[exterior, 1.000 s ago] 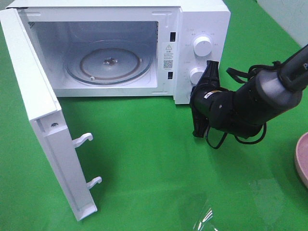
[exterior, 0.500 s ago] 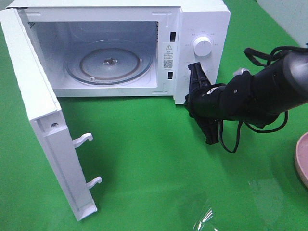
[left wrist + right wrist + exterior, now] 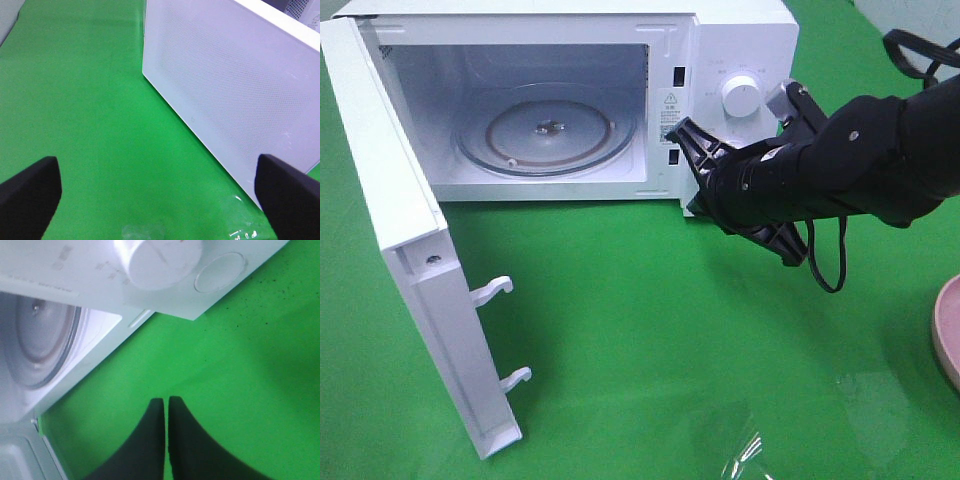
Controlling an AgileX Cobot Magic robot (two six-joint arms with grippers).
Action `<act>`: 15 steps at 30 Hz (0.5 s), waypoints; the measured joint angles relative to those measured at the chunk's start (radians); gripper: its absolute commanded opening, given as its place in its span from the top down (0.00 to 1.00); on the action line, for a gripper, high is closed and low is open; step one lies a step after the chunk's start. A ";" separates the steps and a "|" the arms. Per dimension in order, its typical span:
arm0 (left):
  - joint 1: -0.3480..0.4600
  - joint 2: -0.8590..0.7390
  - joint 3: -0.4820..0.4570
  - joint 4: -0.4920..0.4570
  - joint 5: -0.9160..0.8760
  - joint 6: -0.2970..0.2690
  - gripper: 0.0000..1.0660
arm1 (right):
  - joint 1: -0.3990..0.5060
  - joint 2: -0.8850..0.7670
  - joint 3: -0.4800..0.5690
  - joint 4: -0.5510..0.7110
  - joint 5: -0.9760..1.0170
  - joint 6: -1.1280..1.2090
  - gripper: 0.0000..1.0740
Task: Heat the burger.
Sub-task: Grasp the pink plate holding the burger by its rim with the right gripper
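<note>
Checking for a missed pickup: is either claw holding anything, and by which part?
Nothing. The right claw is shut empty; the left claw is open, empty.

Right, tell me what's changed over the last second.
The right gripper, shut and empty, swung left and up across the control panel of the microwave, toward the edge of its opening. Nothing was gripped or released. The microwave, its open door, the turntable and the pink plate stayed put.

Green table [image 3: 650,330] with white microwave [image 3: 760,60], pink plate [image 3: 946,330]
</note>
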 measured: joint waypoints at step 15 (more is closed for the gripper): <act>0.000 0.000 0.000 0.000 0.000 0.000 0.09 | 0.000 -0.081 0.000 -0.022 0.251 -0.388 0.96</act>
